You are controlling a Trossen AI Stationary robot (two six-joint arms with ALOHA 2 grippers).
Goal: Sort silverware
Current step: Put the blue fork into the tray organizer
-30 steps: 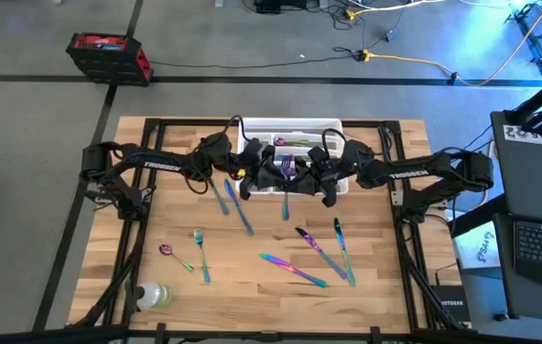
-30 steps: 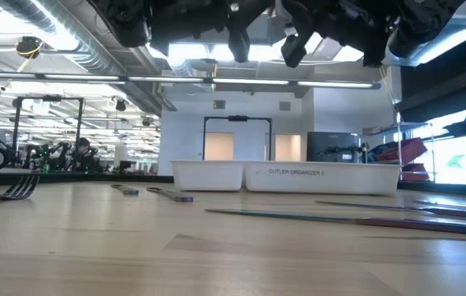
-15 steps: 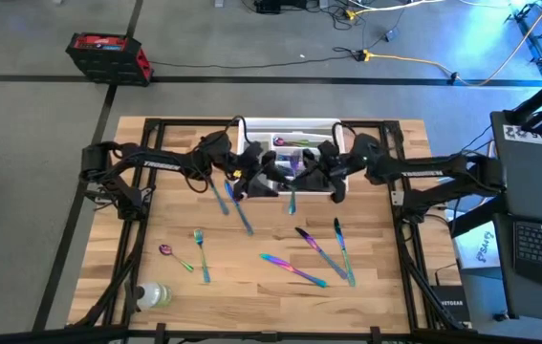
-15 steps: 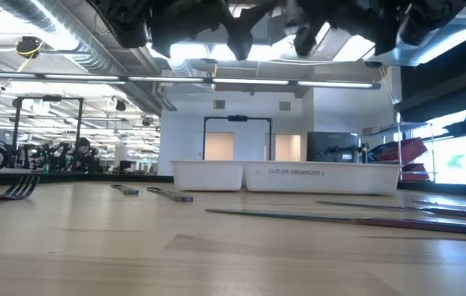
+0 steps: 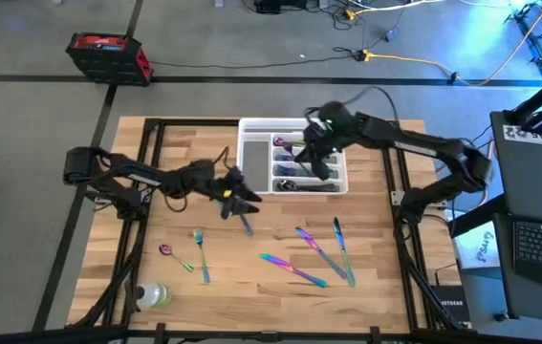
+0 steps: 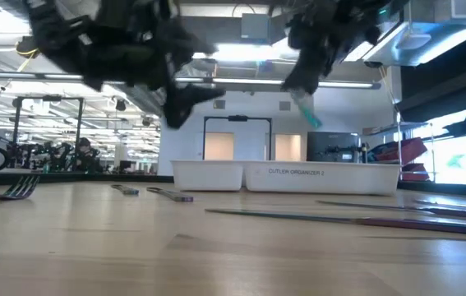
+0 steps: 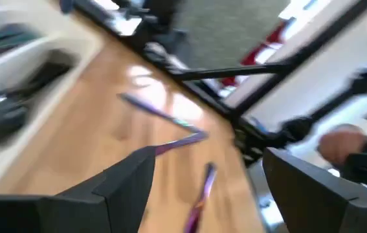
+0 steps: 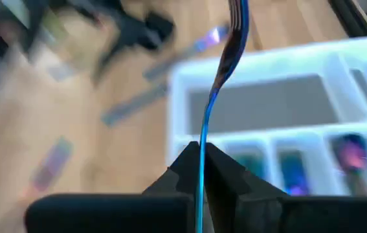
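1. On the left, my left tool hangs over the wood near a loose knife, its fingers spread wide with nothing between them. To do this step well I would line the open fingers across the handle, not along it, and come down straight, because such a slim flat piece can slip away from the tips.

2. On the right, my right tool is above the white tray, pressed together on the handle of a fork whose tines point away from the wrist. I would first choose the compartment that already has forks, lower the fork until it is close to the tray floor, and only then let go, so it does not bounce into the next slot.

3. The other silverware lies apart on the surface: a spoon and a fork near a clear bottle at the left, then several pieces toward the right front.

4. The surface is light wood in a dark frame. Beyond it is grey floor with a red box and cables; the low view shows a large hall with ceiling lights.
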